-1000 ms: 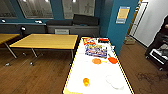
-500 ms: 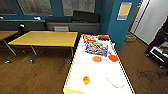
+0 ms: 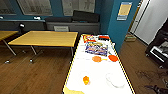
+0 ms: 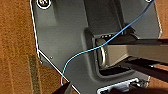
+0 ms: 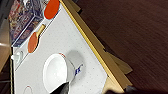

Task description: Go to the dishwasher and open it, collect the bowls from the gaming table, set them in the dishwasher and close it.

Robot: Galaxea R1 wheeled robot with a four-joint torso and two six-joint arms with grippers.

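Bowls sit ahead on the gaming table [image 3: 100, 71], whose long axis runs straight away from me: what looks like a small orange bowl [image 3: 86, 80] toward my left and a white bowl [image 3: 113, 80] toward my right, both near the close end. The white bowl lies close to my right gripper, so I judge that arm the nearer, while my left gripper hangs over the wooden floor [image 4: 15, 37]. Whether either gripper is wide or narrow I cannot tell.

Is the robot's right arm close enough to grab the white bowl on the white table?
Probably yes. In the right wrist view the white bowl sits just ahead on the gaming table, near its edge, with nothing lying between.
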